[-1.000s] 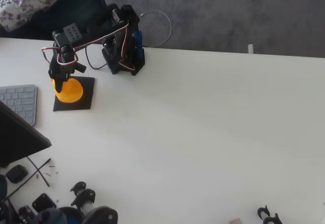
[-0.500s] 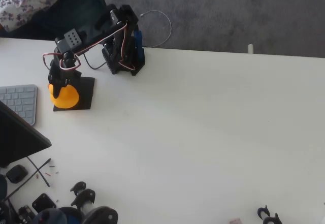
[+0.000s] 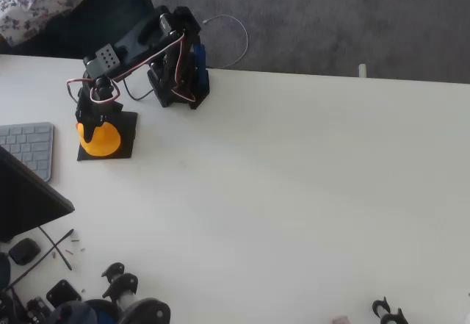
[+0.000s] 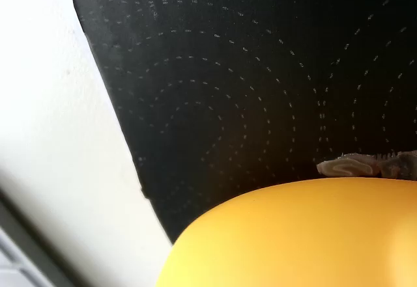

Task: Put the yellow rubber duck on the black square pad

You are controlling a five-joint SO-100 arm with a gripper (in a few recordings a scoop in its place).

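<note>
Change: the yellow rubber duck [image 3: 99, 139] has shifted right, now fully over the black square pad [image 3: 123, 129].
Fingers: gripper [image 3: 92, 123] above the duck; its grip cannot be told.
Meaning: release seems near.

Overhead view looks straight down on whole white tabletop [image 3: 294, 192], from far, arm base at top. Wrist view sits very close, facing down. Both views share black square pad [image 3: 125, 129] [image 4: 260, 72] and yellow rubber duck [image 3: 99, 140] [image 4: 293, 235].
</note>
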